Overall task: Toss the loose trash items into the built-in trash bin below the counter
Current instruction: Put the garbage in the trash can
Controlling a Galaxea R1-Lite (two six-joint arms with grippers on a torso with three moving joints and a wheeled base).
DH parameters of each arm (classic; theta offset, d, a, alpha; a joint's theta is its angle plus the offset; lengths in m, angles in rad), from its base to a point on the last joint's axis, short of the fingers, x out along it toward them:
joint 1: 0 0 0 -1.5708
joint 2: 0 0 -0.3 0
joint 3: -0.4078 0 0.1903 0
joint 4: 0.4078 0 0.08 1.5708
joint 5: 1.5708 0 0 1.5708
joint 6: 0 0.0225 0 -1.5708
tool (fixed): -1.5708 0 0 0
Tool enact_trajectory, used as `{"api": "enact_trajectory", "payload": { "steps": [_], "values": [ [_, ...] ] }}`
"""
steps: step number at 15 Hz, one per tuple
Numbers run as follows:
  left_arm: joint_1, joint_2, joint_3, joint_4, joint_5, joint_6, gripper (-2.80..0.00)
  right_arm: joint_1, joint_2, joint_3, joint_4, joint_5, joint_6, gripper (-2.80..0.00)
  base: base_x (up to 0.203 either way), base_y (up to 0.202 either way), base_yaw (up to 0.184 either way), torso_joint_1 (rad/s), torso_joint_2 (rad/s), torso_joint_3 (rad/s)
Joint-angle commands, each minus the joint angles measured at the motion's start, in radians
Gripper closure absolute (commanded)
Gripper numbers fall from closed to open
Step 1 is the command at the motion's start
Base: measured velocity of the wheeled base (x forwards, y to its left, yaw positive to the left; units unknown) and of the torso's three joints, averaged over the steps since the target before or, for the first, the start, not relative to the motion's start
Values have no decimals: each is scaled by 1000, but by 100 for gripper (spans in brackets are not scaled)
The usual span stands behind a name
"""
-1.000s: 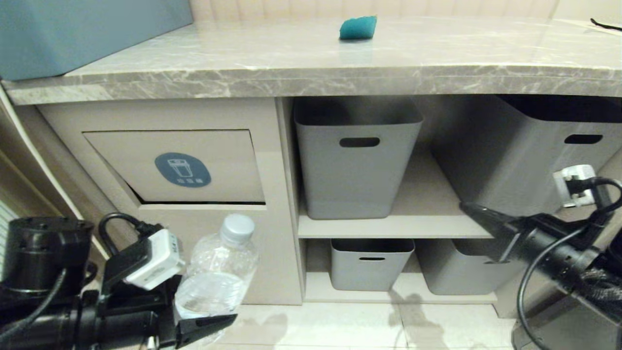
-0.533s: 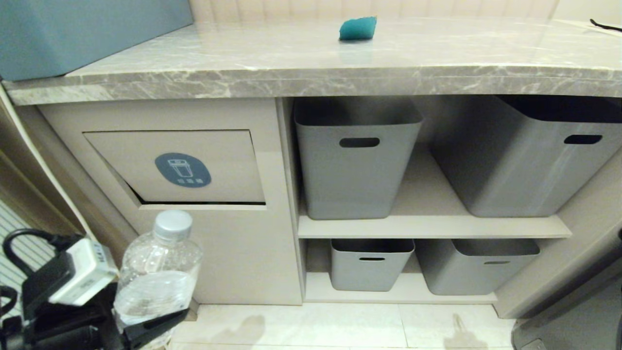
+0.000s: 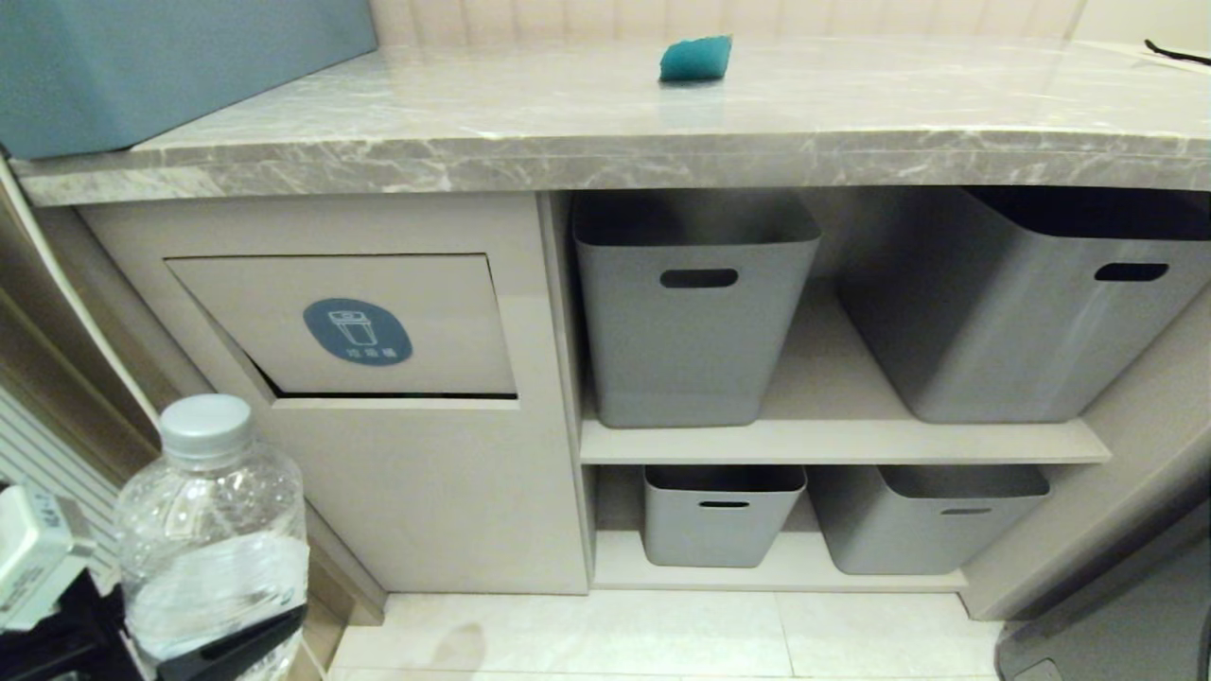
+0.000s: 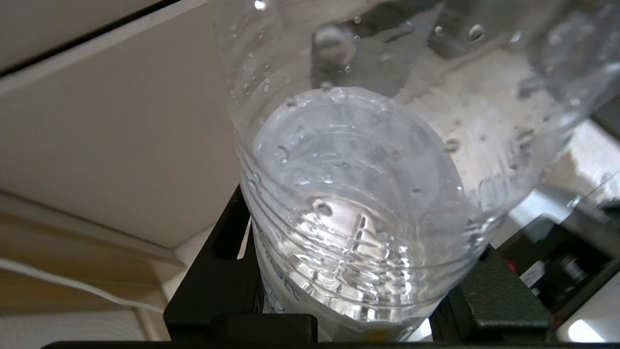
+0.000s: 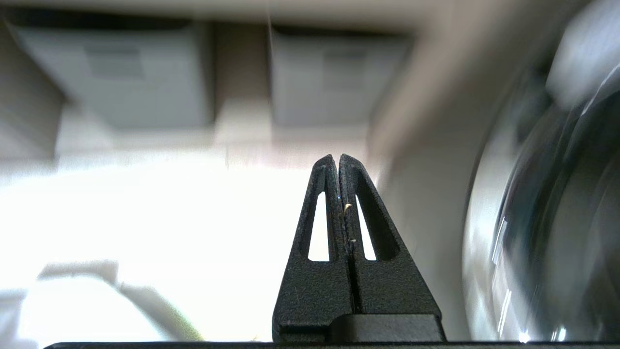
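The clear plastic bottle [image 3: 213, 539] with a pale grey cap stands upright at the lower left of the head view, below and left of the trash bin flap [image 3: 426, 312]. My left gripper [image 3: 203, 629] is shut on its lower body. In the left wrist view the black fingers [image 4: 218, 271] press both sides of the bottle [image 4: 358, 194]. The flap bears a blue oval sticker and shows a dark gap along its lower edge. The teal wedge [image 3: 695, 59] lies on the marble counter [image 3: 568, 142]. My right gripper [image 5: 336, 157] is shut and empty, out of the head view.
Two large grey tubs [image 3: 695, 303] [image 3: 1022, 303] sit on the upper shelf right of the bin, and two smaller ones [image 3: 724, 515] [image 3: 927, 520] sit below. A blue-grey box [image 3: 170, 57] stands on the counter's left end. Pale floor tiles [image 3: 662, 634] lie in front.
My left gripper has carried the bottle leftward and closer to the head camera. The right arm has pulled back out of the head view. The flap and the teal wedge have not moved.
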Motion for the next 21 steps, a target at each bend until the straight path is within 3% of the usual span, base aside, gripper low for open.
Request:
{"api": "enact_trajectory", "payload": {
  "steps": [1,3,5,8,11,15,18,21],
  "values": [
    [17,-52,12,5,33,-137,0,7,-33,-13,154,-11,11,0,0,0,0,0,0,0],
    [22,-82,13,11,75,-188,0,56,-32,-13,154,-11,7,0,0,0,0,0,0,0],
    [21,-84,-4,10,76,-182,0,131,-32,-12,154,-11,-7,0,0,0,0,0,0,0],
    [23,-109,11,10,113,-165,0,147,-29,-9,139,-13,-7,0,0,0,0,0,0,0],
    [23,-78,-11,11,154,-165,0,335,-48,-8,139,-18,2,0,0,0,0,0,0,0],
    [27,11,-26,1,208,-160,0,317,-310,-4,122,-53,68,0,0,0,0,0,0,0],
    [28,4,-75,-1,293,-45,0,301,-313,0,105,-68,124,0,0,0,0,0,0,0],
    [28,67,-148,-1,315,100,0,301,-312,0,105,-68,124,0,0,0,0,0,0,0]
  ]
}}
